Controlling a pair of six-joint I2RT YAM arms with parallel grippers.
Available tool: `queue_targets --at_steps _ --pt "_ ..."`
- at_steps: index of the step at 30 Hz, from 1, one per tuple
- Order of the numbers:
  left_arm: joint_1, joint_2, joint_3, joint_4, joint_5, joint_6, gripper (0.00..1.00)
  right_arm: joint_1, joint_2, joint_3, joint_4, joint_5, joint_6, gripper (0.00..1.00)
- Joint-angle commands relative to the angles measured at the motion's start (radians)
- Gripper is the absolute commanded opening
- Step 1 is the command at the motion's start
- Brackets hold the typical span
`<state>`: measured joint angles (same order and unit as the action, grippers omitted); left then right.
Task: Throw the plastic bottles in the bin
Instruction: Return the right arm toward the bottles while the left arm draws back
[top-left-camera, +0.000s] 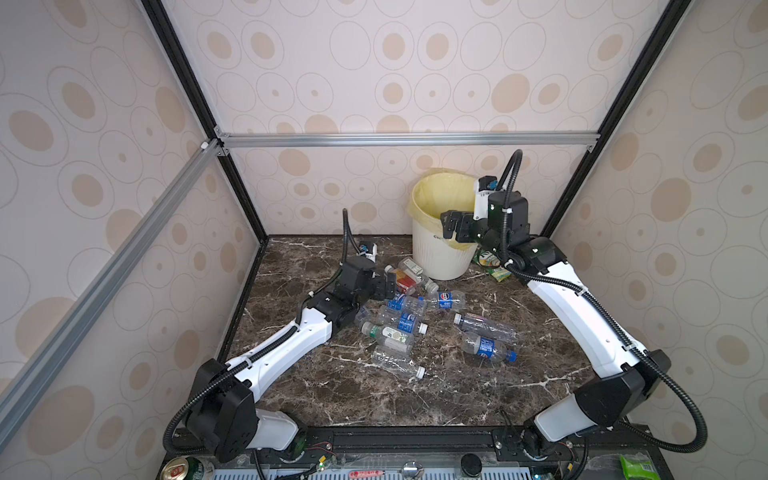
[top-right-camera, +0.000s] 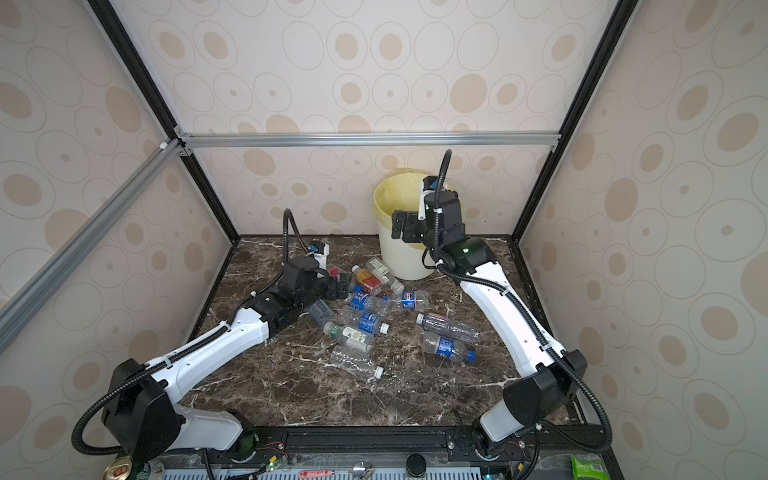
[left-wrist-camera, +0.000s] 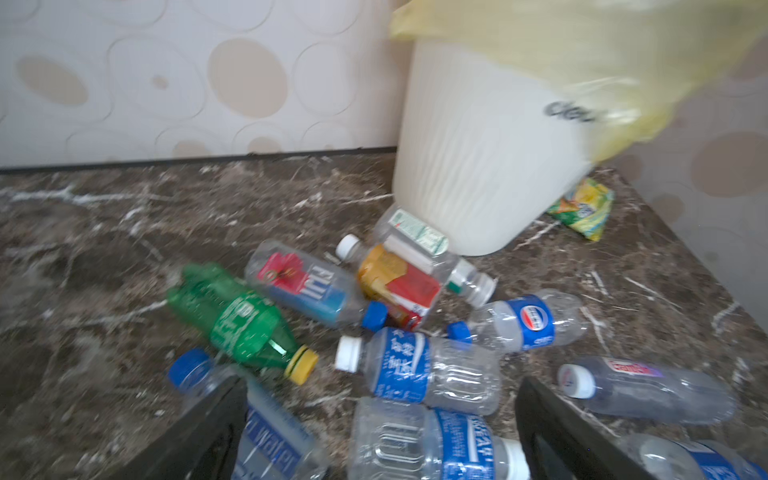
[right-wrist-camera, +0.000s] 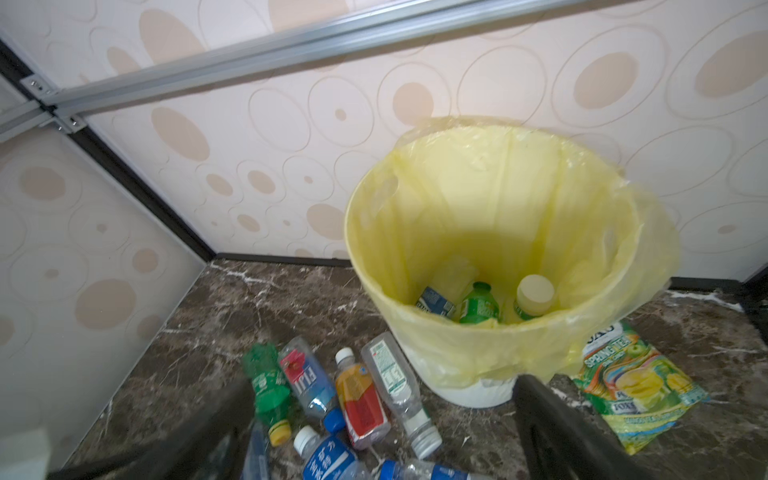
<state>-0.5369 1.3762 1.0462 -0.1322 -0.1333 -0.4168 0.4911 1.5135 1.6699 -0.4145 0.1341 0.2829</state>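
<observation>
Right arm (top-left-camera: 565, 299) blocks part of the round white ribbed bin (top-left-camera: 432, 253) rim in both top views; green-yellow snack packet (top-left-camera: 498, 273) sits mostly behind that arm; metal can (top-left-camera: 183, 469) is clipped by the bottom edge.

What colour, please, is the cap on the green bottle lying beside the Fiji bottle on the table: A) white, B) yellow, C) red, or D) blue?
B: in the left wrist view the green bottle ends in a yellow cap, while the Fiji bottle next to it has the blue one.
</observation>
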Motion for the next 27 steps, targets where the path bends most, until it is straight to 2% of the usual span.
queue_targets --at_steps 1,7,11,14,22,27 --pt "0.085 -0.018 -0.044 -0.051 0.074 -0.128 0.99 0.067 -0.043 -0.098 0.037 -0.005 -0.018 1.0" --pt "0.155 0.045 -0.093 -0.061 0.146 -0.216 0.99 0.193 -0.091 -0.293 0.094 0.025 -0.007 1.0" --pt "0.186 0.097 -0.107 -0.062 0.193 -0.258 0.99 0.228 -0.089 -0.379 0.126 -0.004 0.036 1.0" --pt "0.198 0.117 -0.123 -0.026 0.206 -0.278 0.97 0.259 -0.087 -0.411 0.137 0.021 0.037 1.0" --pt "0.236 0.248 -0.066 -0.031 0.186 -0.276 0.94 0.278 -0.107 -0.501 0.175 0.004 0.084 1.0" --pt "0.242 0.306 -0.037 -0.021 0.133 -0.286 0.92 0.28 -0.122 -0.527 0.178 0.034 0.074 1.0"
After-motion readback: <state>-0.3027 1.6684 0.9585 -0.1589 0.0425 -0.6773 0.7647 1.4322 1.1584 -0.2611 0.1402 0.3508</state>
